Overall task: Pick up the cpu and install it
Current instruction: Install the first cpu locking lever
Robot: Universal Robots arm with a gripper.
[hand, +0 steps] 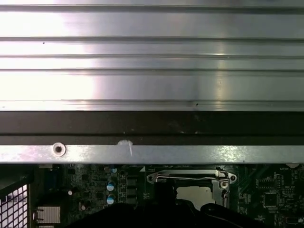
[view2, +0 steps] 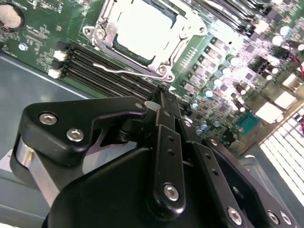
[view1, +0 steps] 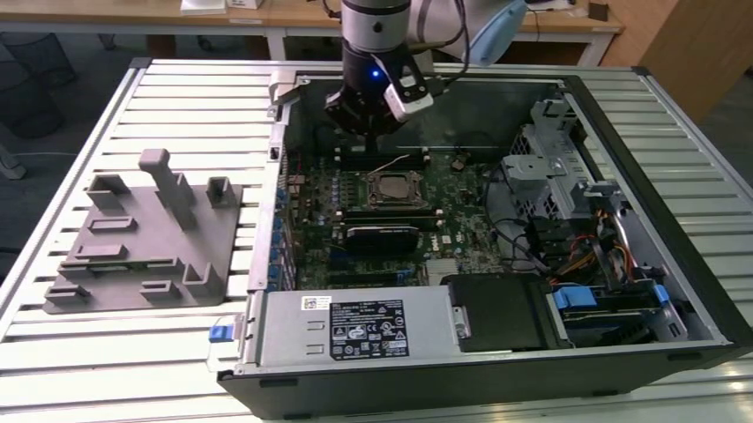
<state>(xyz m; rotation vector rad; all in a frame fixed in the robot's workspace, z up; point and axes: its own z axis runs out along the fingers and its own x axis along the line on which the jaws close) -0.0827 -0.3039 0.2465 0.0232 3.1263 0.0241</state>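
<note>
The cpu [view1: 392,187] lies flat inside the metal-framed socket [view1: 369,180] on the green motherboard, in the middle of the open computer case. Its silvery top also shows in both wrist views [view2: 142,28] [hand: 192,192], with the thin wire lever [view2: 123,70] lying along one side of the socket. My gripper [view1: 373,141] hangs just beyond the socket, over the black memory slots [view2: 95,66], toward the far wall of the case. Its black fingers [view2: 164,109] stand together, shut, with nothing seen between them.
A grey plastic tray [view1: 130,251] with upright posts sits on the slatted table at the exterior view's left. Inside the case are a silver power supply [view1: 353,326] at the front, a drive cage with cables [view1: 588,220] on the exterior view's right, and the case wall [hand: 152,154].
</note>
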